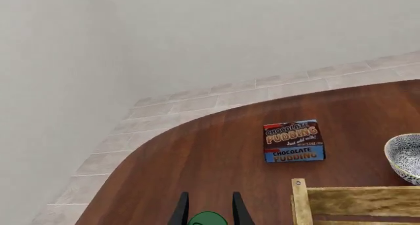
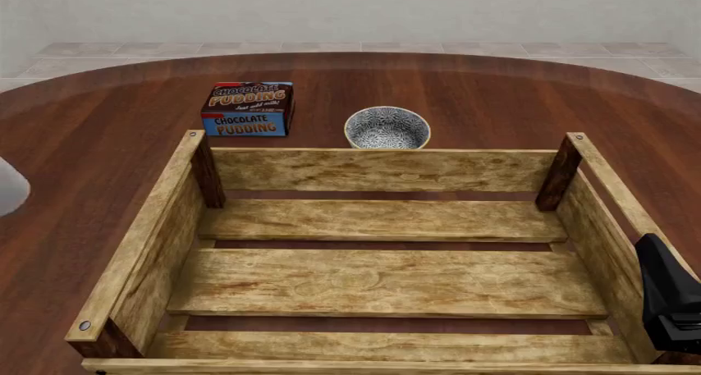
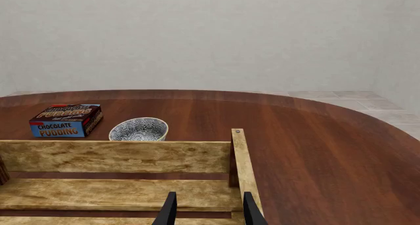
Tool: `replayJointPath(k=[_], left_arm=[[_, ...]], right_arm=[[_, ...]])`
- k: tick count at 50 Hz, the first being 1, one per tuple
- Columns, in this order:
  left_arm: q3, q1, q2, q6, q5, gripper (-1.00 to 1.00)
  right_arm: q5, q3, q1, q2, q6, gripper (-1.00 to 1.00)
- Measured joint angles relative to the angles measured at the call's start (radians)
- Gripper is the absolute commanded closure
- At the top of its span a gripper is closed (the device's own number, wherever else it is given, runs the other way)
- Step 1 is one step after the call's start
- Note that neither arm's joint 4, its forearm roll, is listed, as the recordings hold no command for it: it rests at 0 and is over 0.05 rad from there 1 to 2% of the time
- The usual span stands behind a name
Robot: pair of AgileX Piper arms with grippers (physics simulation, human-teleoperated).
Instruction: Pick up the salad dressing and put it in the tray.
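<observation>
In the left wrist view only the dark green cap of the salad dressing point(image 1: 207, 219) shows. It sits between the two dark fingers of my left gripper point(image 1: 208, 201), which is shut on it; the bottle's body is hidden. The tray point(image 2: 383, 170), a large light wooden crate with dark corner posts, fills the front view with nothing inside. Its far-left corner point(image 1: 354, 203) lies just right of the held bottle. My right gripper point(image 3: 206, 210) is open and holds nothing, above the tray's right wall point(image 3: 244, 166).
A blue-and-red chocolate pudding box point(image 2: 249, 109) lies flat behind the tray's left part. A small speckled bowl point(image 2: 387, 129) stands just behind the tray's far wall. A pale rounded shape point(image 2: 9, 186) shows at the left edge. The right arm's dark body point(image 2: 668, 301) is beside the tray's right wall.
</observation>
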Motion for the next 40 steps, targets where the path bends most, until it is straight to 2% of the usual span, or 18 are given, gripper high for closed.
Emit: replayJointPath(k=[18,40], left_arm=[[-0.078,-0.215,0.032,0.025,0.014,1.0],[-0.13,-0.429,0.162,0.043,-0.058,1.0]], right_arm=[[0.0,0.0,0.0,0.0,0.0,-1.0],[0.0,0.0,0.0,0.0,0.0,-1.0]])
